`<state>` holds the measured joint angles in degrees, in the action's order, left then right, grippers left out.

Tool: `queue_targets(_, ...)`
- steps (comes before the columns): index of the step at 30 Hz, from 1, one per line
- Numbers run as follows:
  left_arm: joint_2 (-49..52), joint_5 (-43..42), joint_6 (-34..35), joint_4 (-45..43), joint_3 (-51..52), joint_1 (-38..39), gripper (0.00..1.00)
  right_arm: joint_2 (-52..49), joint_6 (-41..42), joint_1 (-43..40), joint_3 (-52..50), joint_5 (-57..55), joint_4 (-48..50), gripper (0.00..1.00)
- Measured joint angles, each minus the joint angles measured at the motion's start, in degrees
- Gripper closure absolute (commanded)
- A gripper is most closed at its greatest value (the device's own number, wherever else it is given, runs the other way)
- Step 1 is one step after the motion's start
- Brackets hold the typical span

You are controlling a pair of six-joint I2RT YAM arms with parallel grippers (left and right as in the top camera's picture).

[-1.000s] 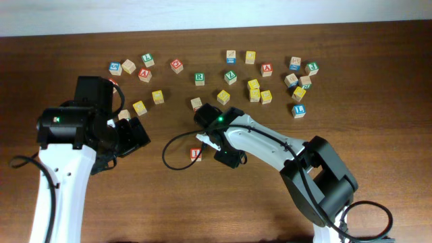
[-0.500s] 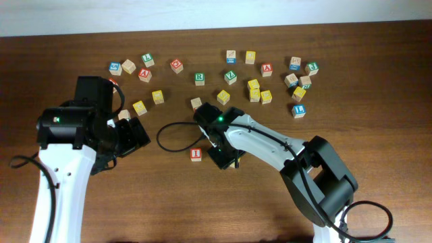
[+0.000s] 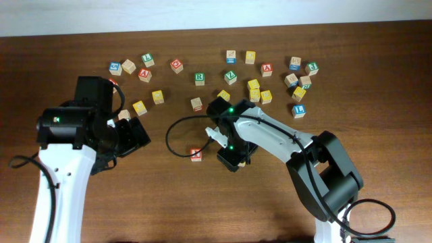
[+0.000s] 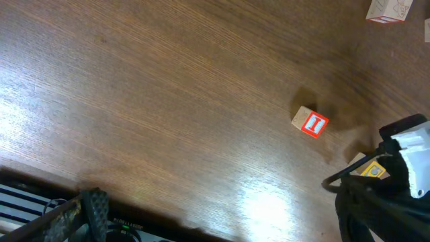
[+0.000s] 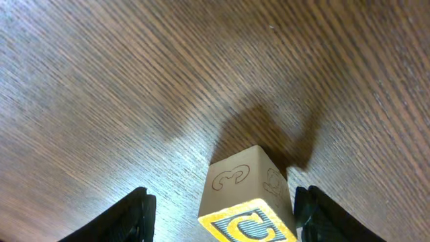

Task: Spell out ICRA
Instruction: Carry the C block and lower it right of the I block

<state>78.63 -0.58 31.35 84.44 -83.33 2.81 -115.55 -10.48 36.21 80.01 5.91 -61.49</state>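
One dark wood-grain counter [image 3: 378,81] (pale wall [image 3: 202,13] beyond); letter blocks [image 3: 200,78] scattered; right claw [image 5: 222,215] parted around C block [image 5: 235,178], near I block [image 3: 196,154]; left claw [image 3: 133,135] spread wide.

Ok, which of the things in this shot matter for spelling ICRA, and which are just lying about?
For the job: I block, set down alone; C block inside the open right gripper; green R block; red A block.
Lying about: yellow blocks, blue block and the rest of the far scatter; left gripper, open, holding nothing.
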Motion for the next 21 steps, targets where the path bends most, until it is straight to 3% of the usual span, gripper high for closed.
queue_targets(6, 0.0, 0.0, 0.0, 0.0, 0.0, 0.0, 0.01, 0.0, -3.1, 0.0, 0.0, -5.9, -1.8, 0.46)
queue_targets(10, 0.0, 0.0, 0.0, 0.0, 0.0, 0.0, 0.01, 0.0, -3.8, 0.0, 0.0, -7.2, -1.3, 0.54)
queue_targets(14, 0.0, 0.0, 0.0, 0.0, 0.0, 0.0, 0.01, 0.0, -4.2, 0.0, 0.0, -7.2, 0.3, 0.55)
queue_targets(17, 0.0, 0.0, 0.0, 0.0, 0.0, 0.0, 0.01, 0.0, -4.1, 0.0, 0.0, -7.2, 0.7, 0.63)
queue_targets(21, 0.0, 0.0, 0.0, 0.0, 0.0, 0.0, 0.01, 0.0, 0.3, 0.0, 0.0, -7.2, 0.7, 0.63)
